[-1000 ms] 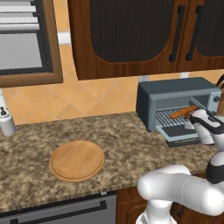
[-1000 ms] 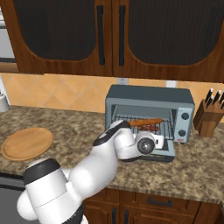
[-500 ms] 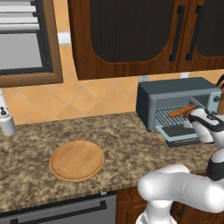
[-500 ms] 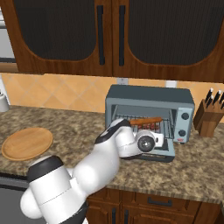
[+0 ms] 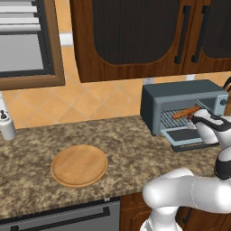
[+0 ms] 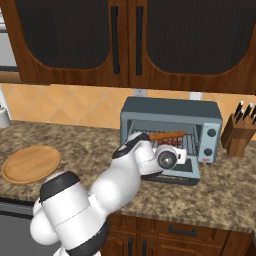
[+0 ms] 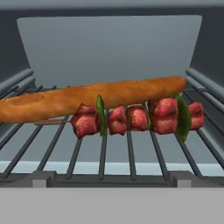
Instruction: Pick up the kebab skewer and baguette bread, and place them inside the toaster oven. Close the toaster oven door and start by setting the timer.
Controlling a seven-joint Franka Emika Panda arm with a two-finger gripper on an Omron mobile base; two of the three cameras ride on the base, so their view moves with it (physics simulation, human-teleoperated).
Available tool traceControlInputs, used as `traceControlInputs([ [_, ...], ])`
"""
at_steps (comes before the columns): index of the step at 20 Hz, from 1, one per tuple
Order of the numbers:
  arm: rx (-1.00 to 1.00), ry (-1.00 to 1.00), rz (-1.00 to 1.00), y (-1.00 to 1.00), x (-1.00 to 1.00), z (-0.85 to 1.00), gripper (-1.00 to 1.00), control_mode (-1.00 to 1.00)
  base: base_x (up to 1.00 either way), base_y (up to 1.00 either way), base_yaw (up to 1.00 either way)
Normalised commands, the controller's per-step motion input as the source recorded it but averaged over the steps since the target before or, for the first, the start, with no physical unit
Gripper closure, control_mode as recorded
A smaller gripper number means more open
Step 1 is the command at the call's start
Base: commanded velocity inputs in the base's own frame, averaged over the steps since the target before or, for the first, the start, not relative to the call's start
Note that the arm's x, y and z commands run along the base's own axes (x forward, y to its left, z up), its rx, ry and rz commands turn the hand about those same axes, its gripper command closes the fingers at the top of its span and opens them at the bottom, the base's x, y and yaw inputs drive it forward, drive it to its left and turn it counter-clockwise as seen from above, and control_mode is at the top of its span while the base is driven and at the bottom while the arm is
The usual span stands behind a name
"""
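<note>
The toaster oven (image 5: 180, 94) (image 6: 170, 107) stands on the counter with its door (image 5: 184, 135) (image 6: 186, 172) dropped flat. On the wire rack (image 7: 131, 153) the baguette bread (image 7: 96, 99) (image 5: 186, 112) (image 6: 167, 135) lies crosswise. The kebab skewer (image 7: 135, 118) (image 6: 172, 142) lies just in front of it, touching it. My gripper (image 5: 196, 119) (image 6: 172, 150) hovers over the lowered door at the oven mouth, open, holding nothing. Its fingertips show at the bottom of the hand view.
A round wooden plate (image 5: 79, 165) (image 6: 31, 163) sits on the counter to the left. A knife block (image 6: 239, 132) stands right of the oven, whose knobs (image 6: 211, 134) are on its right face. A white bottle (image 5: 6, 126) is at far left. Dark cabinets hang overhead.
The hand has barely shifted in front of the oven. The bread and skewer have moved deeper into the oven with the rack, and the jaws stay wide.
</note>
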Motion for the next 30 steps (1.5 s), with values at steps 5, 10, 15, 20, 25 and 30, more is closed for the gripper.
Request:
traceControlInputs([
  [5,0.00,0.00,0.00,0.00,0.20,0.00,-1.00,-1.00,0.00,0.00,0.00],
  [10,0.00,-0.02,0.00,0.00,0.25,-0.04,-1.00,-1.00,0.00,0.00,0.00],
  [15,0.00,-0.02,0.00,0.00,0.26,-0.03,-1.00,-1.00,0.00,0.00,0.00],
  [20,0.00,-0.01,0.00,0.00,0.25,-0.04,-1.00,-1.00,0.00,0.00,0.00],
  [25,0.00,0.00,0.00,0.00,0.17,-0.03,-1.00,-1.00,0.00,0.00,0.00],
  [30,0.00,0.00,0.00,0.00,0.09,0.00,-1.00,-1.00,0.00,0.00,0.00],
])
